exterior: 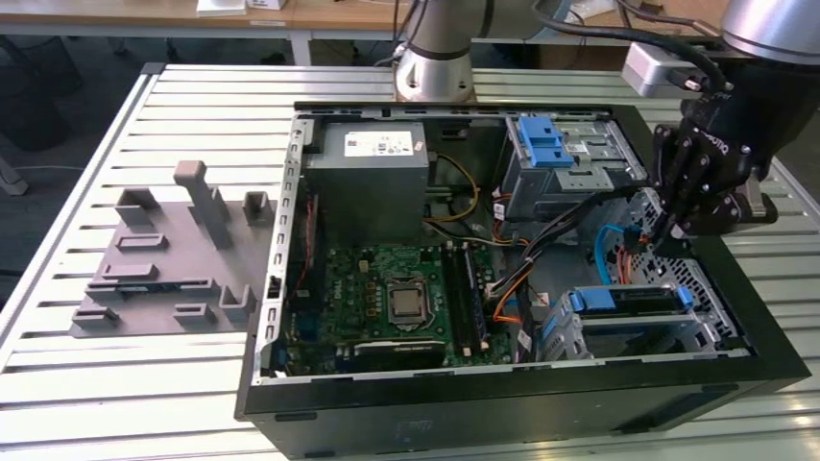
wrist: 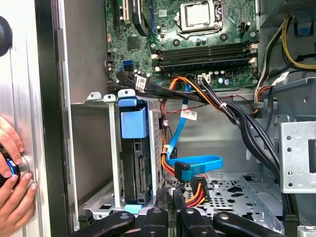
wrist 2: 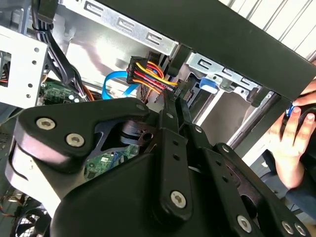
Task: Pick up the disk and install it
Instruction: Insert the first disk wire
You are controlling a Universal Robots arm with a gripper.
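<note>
My tool, closed with its tip at the power plug, hangs beside the disk slotted in its bay; I'd judge it stiff, heavy, shock-sensitive, best held by the blue rails.

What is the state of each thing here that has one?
computer case: open, side panel off.
disk: seated in its cage.
claw: shut, tips at the power cable.
blue data cable: end plug not connected.
CPU socket: no cooler on it.
</note>
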